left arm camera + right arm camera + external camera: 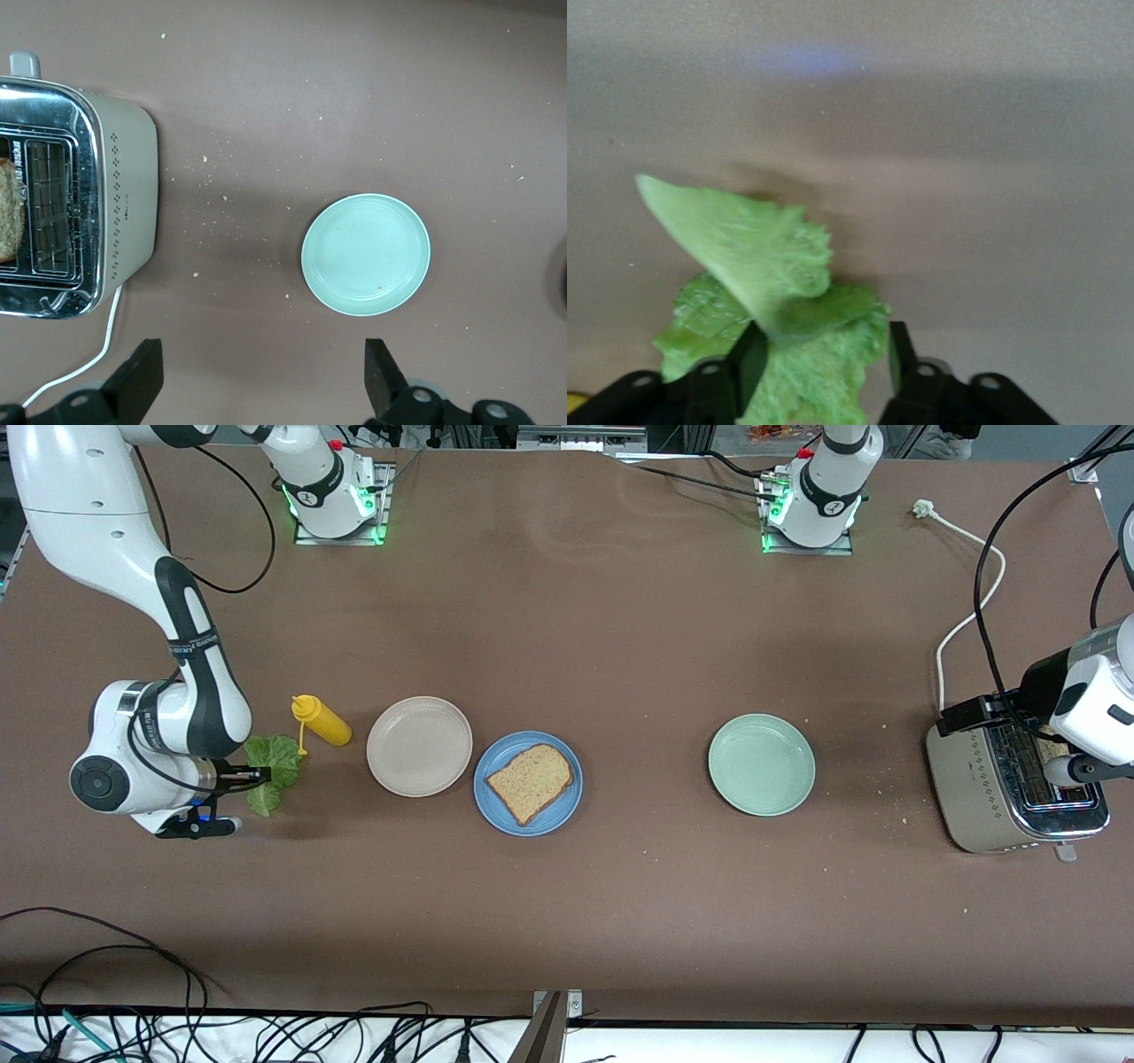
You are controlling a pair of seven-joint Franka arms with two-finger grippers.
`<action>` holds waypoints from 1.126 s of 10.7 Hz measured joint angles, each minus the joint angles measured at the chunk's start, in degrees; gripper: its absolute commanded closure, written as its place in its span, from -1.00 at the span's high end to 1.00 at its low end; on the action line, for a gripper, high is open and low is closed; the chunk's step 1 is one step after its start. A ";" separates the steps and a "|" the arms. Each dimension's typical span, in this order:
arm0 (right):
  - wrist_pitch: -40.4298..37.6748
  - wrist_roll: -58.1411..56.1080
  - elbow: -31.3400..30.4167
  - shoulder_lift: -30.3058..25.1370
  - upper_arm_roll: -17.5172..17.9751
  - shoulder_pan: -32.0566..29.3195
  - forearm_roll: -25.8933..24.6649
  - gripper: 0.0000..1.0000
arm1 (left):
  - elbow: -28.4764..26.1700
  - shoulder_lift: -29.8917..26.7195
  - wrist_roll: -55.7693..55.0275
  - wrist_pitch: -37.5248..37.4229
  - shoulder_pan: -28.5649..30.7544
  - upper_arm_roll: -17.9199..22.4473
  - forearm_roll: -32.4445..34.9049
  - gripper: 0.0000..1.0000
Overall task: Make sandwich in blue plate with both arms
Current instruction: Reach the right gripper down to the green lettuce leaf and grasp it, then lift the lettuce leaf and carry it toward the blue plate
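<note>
**Lettuce first, then the second slice**

Brown and crumb-dotted, the surface [567,620] carries all we need. We see one slice of wholegrain toast [530,782] lying flat on the blue plate [496,810], which sits between a beige plate [419,745] and a mint-green plate [761,763]. A lettuce leaf [273,771] lies at the right arm's end, beside a yellow squeeze bottle [322,721]. Our right gripper [821,367] is down at the leaf, fingers spread either side of its ruffled edge, not yet pinching. We judge the leaf light, limp and easily torn, so a gentle pinch on the thicker fold suits it. Our left gripper [261,385] hangs spread wide over the surface by the toaster [1010,788], where another slice [9,212] stands: stiff, crumbly, best taken by its top edge.
</note>
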 measured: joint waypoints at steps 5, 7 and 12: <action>0.07 1.61 0.12 0.23 0.02 0.01 -0.01 -1.00 | -0.03 0.02 0.04 -0.01 0.00 0.00 0.00 1.00; -0.06 1.61 0.77 0.05 0.01 0.01 -0.02 -1.00 | -0.03 0.03 0.07 -0.01 0.00 0.00 0.00 1.00; -13.32 1.61 5.24 -9.77 0.10 0.04 -0.01 -1.00 | -0.05 0.03 0.18 -0.01 0.01 0.00 0.00 1.00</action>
